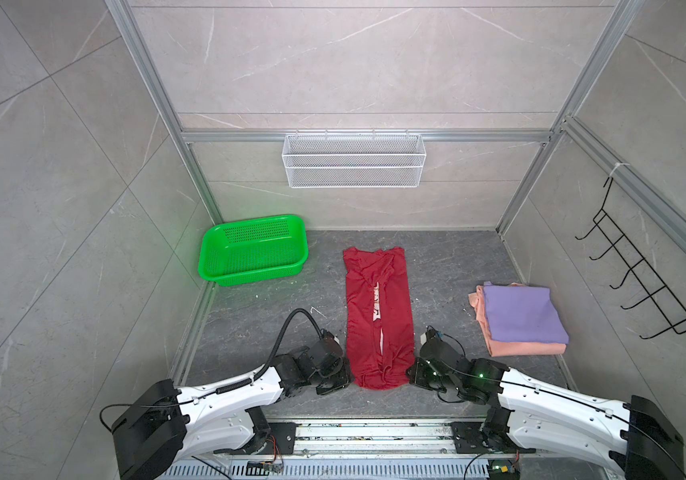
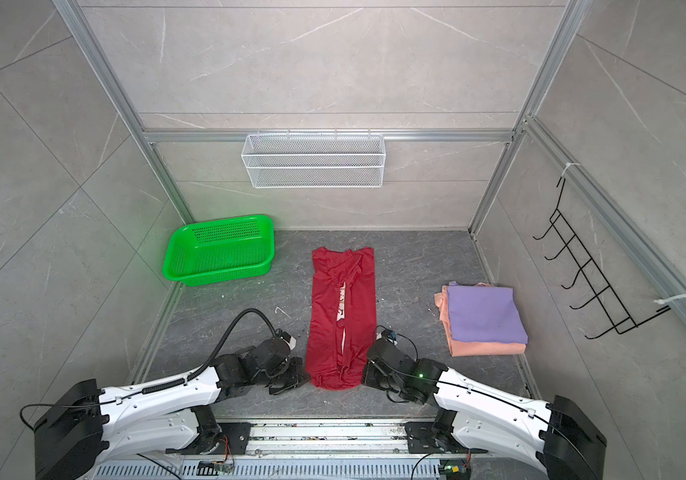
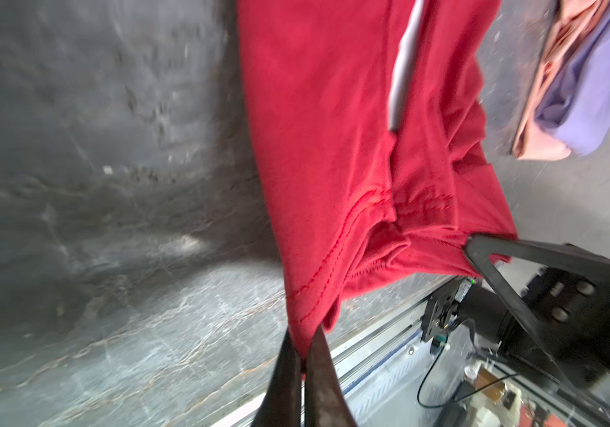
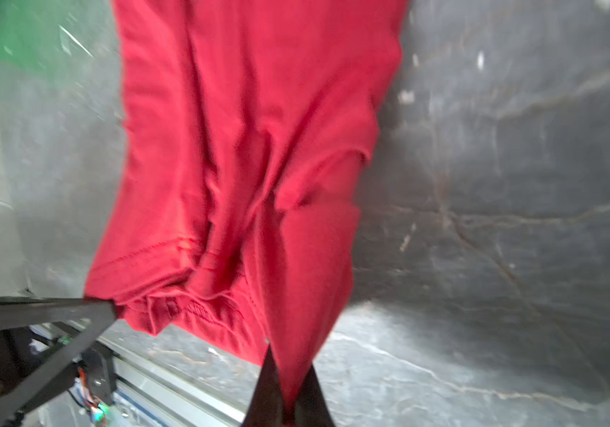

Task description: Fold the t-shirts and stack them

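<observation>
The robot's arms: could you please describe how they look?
The left arm and the right arm have white link shells with black joints, wrists and bases. A black corrugated cable loops above the left wrist; a green light glows on a black joint of the right. The jaws are slim, dark, tapering blades.

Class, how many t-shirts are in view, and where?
3. The dark red t-shirt lies in the middle; the lavender t-shirt sits on the salmon-pink t-shirt at the right. Others may hide beneath.
</observation>
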Motion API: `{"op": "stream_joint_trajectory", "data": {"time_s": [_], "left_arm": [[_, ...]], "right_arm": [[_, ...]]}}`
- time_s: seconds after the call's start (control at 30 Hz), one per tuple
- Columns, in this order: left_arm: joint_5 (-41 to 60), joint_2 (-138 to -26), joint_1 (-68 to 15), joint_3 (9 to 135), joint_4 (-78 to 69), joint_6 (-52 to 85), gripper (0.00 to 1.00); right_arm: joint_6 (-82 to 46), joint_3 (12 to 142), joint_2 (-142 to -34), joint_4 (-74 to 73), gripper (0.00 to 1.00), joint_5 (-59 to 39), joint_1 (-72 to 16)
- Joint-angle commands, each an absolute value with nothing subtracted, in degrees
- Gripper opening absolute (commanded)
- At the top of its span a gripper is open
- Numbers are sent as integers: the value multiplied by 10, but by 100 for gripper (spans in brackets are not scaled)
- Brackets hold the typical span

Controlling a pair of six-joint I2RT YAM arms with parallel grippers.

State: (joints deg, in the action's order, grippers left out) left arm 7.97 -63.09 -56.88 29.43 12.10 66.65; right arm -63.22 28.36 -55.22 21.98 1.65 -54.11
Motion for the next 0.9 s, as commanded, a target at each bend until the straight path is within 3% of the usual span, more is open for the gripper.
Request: {"op": "stream_joint_trajectory", "data": {"time_s": [0.0,0.2,0.5,0.87], "left_arm": [[50,-646,-557,366,162,603,0],[116,-743,-464,453,106,519,0],[198,-916,-346,598,70,440,0],[268,-1076,-272,713,62,427,0]], "right_arm": [[-616,337,-564,244,1,84,-542],[-587,419,-658,216,1,109,-489],[-494,528,-835,143,0,27,-360],[-485,609,-984,113,0,-36,-262]]}}
